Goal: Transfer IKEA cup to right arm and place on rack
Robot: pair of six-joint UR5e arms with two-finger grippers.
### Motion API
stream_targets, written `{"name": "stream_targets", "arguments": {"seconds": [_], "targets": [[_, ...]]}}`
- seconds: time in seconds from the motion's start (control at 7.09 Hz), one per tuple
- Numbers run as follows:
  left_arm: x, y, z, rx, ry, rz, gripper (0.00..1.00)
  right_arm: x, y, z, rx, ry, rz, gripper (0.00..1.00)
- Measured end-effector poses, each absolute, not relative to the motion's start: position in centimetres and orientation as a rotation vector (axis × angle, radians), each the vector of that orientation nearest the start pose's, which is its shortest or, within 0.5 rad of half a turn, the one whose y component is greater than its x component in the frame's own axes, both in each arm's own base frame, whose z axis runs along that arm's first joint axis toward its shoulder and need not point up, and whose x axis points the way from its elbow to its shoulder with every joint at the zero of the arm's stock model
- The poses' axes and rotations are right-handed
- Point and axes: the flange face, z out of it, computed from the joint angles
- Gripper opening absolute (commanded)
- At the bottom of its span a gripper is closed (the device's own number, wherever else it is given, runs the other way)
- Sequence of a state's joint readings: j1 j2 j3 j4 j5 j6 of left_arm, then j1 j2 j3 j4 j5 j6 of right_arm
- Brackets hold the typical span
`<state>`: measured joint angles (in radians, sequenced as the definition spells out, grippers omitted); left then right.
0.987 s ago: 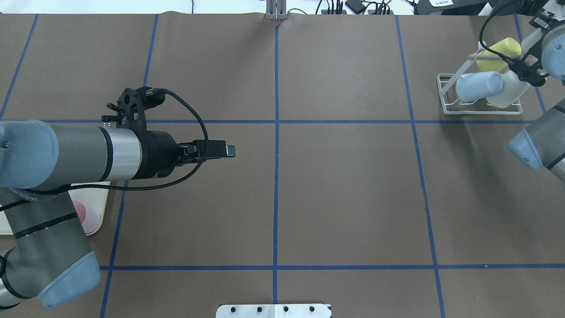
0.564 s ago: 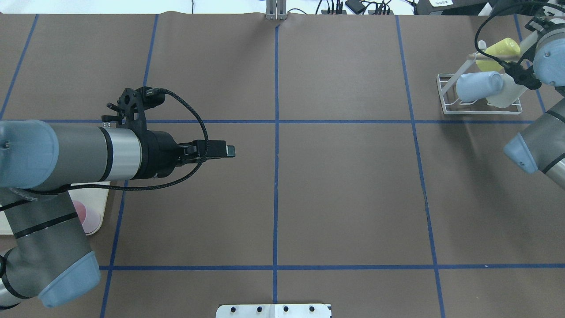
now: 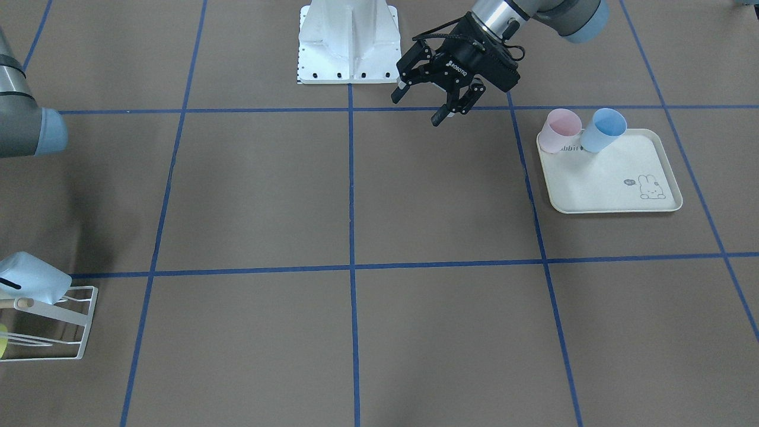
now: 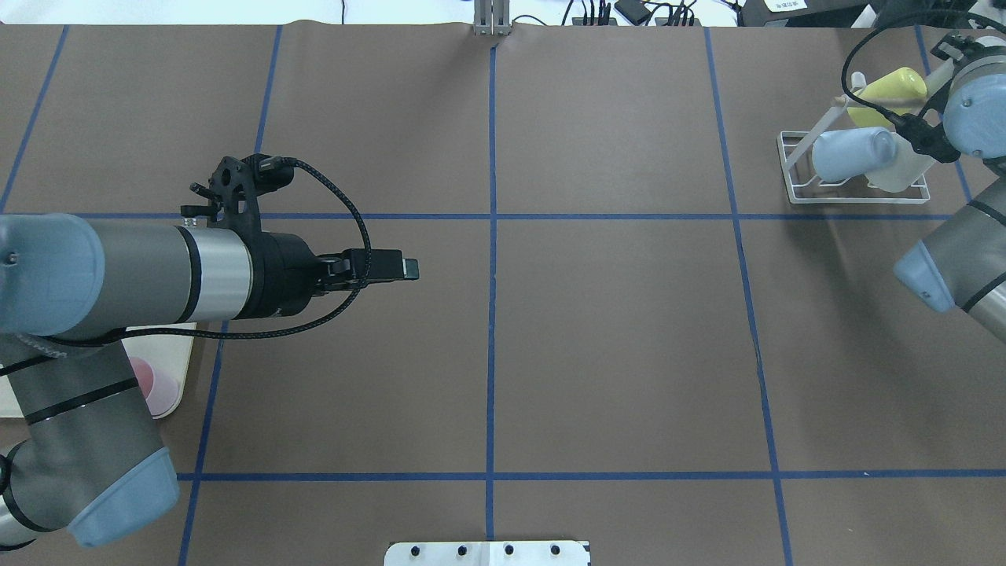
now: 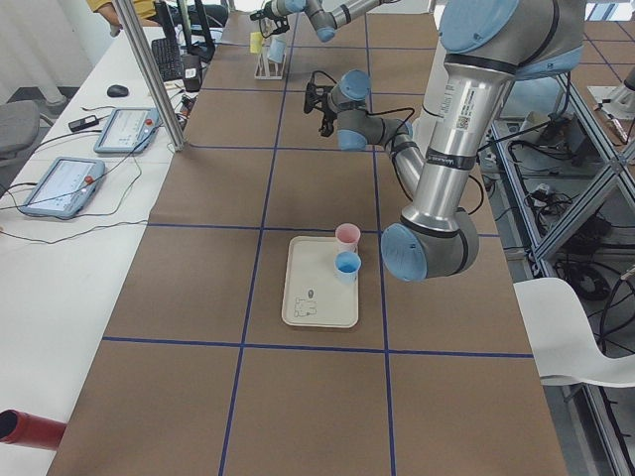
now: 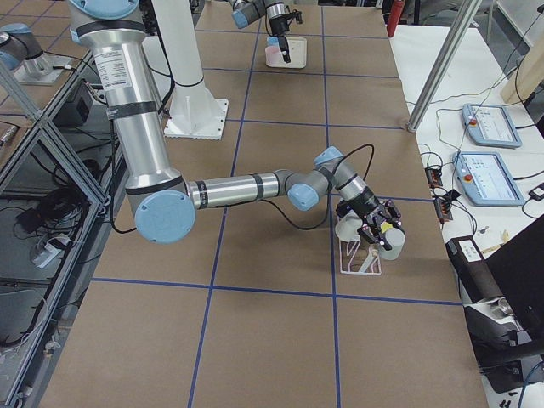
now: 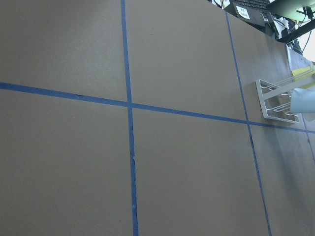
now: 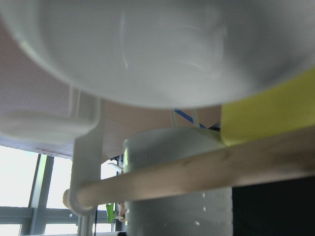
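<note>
- The IKEA cup (image 4: 896, 171), a cream-white plastic tumbler, is lying tilted on the small white wire rack (image 4: 857, 200) at the table's far right corner, its mouth pointing down toward the rack's base.
- It is sitting just beside a pale blue cup (image 4: 853, 153) on the same rack, with a yellow cup (image 4: 884, 90) hanging higher up by the light wooden dowel (image 8: 197, 167); that makes 3 cups on the rack.
- The right arm (image 4: 955, 259), silver-grey with pale blue caps and a loose black cable loop, is reaching over the rack, with the right gripper (image 6: 380, 228) right at the cream cup; whether its jaws are spread or pinching, I cannot tell.
- Since 1 second ago, the right wrist and its blue cap are sliding slightly inward over the rack; the cups are lying as before.
- The left arm is holding the same pose as before, out over the table's left half.
- The left gripper (image 3: 418, 108) is hanging empty, jaws spread wide, with "ROBOTIQ" printed in white on its black body.
- On the robot's left, the cream tray (image 3: 611, 190) is carrying 2 upright cups, a pink cup (image 3: 558, 130) and a blue cup (image 3: 602, 130), plus a rabbit drawing and the partly hidden word "rabbit".
</note>
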<state>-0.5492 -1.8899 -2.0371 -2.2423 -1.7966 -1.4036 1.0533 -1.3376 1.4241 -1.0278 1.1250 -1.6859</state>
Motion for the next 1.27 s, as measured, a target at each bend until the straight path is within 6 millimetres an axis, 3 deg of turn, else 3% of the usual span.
{"name": "stream_targets", "arguments": {"seconds": [0.42, 0.56, 0.7, 0.85, 1.27], "targets": [[38.43, -36.53, 19.98, 0.336, 1.424, -0.146, 1.00, -15.79, -62.67, 55.71, 0.318, 0.852, -1.934, 0.02], [38.44, -36.52, 19.95, 0.336, 1.424, -0.146, 1.00, -15.94, -62.60, 55.68, 0.308, 0.868, -1.926, 0.20], [38.45, -36.53, 19.94, 0.336, 1.425, -0.146, 1.00, -16.02, -62.57, 55.64, 0.307, 0.874, -1.910, 0.44], [38.47, -36.54, 19.93, 0.337, 1.425, -0.145, 1.00, -16.01, -62.54, 55.66, 0.313, 0.871, -1.885, 0.51], [38.47, -36.54, 19.77, 0.338, 1.428, -0.144, 1.00, -16.05, -62.47, 55.66, 0.321, 0.871, -1.842, 0.51]]}}
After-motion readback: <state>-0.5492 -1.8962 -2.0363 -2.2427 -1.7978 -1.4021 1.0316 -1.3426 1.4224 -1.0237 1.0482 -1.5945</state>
